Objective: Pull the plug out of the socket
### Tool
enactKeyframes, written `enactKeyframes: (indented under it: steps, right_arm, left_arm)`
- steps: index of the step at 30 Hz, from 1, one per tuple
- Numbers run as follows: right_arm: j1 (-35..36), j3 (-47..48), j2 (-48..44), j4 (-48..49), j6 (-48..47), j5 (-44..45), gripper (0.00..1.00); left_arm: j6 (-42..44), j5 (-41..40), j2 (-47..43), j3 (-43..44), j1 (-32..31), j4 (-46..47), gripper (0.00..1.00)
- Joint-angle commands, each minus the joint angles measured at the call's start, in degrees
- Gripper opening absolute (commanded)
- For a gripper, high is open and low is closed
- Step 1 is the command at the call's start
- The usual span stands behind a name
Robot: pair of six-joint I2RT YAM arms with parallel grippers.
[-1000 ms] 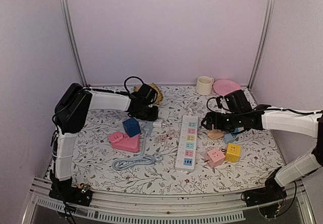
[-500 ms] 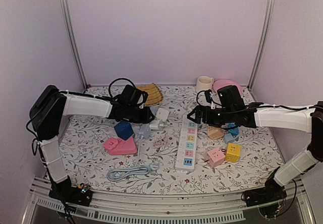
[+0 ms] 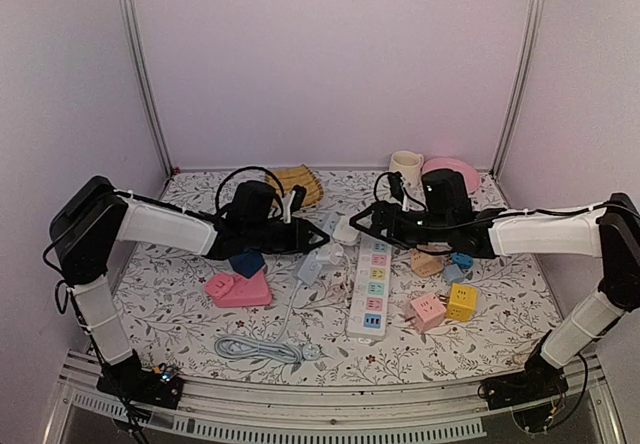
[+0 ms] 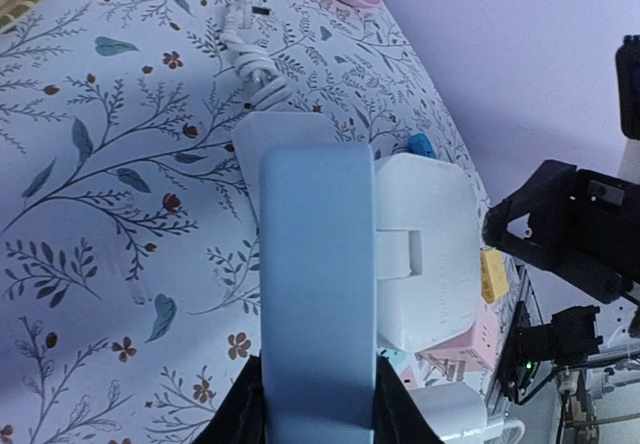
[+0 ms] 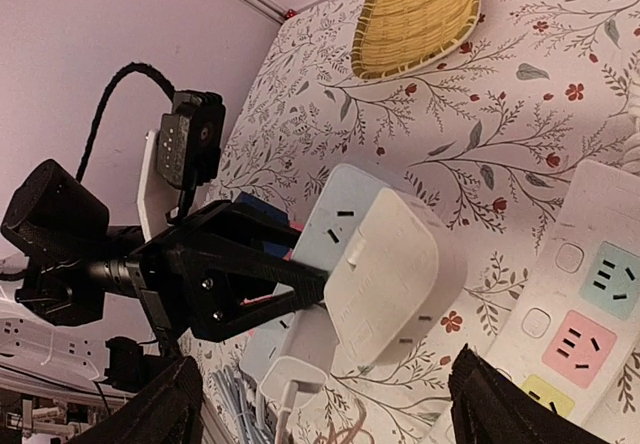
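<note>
A white square plug (image 5: 385, 274) sits in a slim grey-blue strip (image 4: 318, 294), which is held up off the table. My left gripper (image 4: 318, 404) is shut across that strip's thickness, just behind the plug (image 4: 425, 254). A second white plug with a cable (image 4: 455, 414) sits in the strip nearer my wrist. My right gripper (image 5: 335, 404) is open, its two fingers spread wide on either side of the white plug and apart from it. The long white socket (image 3: 372, 284) with pastel panels lies flat at centre, and no plug shows in it.
Pink (image 3: 427, 311) and yellow (image 3: 461, 302) cube adapters lie right of the socket. A dark blue cube (image 3: 246, 262) and a pink adapter (image 3: 240, 288) lie left. A coiled grey cable (image 3: 262, 347) is near the front. A basket (image 3: 298, 180), a mug (image 3: 404, 165) and a pink plate (image 3: 455, 171) stand at the back.
My left gripper has carried the grey-blue strip rightward toward the centre, dragging its cable. My right gripper has swung left to face the plug, and its jaws have narrowed slightly.
</note>
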Motion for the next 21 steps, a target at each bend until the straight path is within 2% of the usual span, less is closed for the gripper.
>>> enactKeyframes:
  steps: [1,10,13,16,21]
  right_arm:
    - [0.68,-1.42,1.04,6.35,3.59,-2.06,0.83]
    - [0.57,-4.47,-1.41,7.78,6.55,1.35,0.66]
    - [0.56,-4.71,-1.52,7.87,7.14,1.60,0.65]
    - [0.61,-5.60,-1.97,7.95,8.31,2.72,0.66]
    - [0.53,-7.90,-2.72,10.01,9.47,3.02,0.75]
  left_arm:
    - [-2.94,6.22,-2.52,-0.73,-2.07,12.31,0.00]
    - [-3.55,6.40,-1.81,-0.54,-4.44,14.97,0.00]
    - [-3.77,6.13,-1.70,-0.67,-4.87,15.86,0.00]
    - [-3.91,5.79,-1.93,-0.80,-5.08,16.16,0.00]
    - [-4.38,6.06,-2.67,-1.35,-5.17,17.11,0.00]
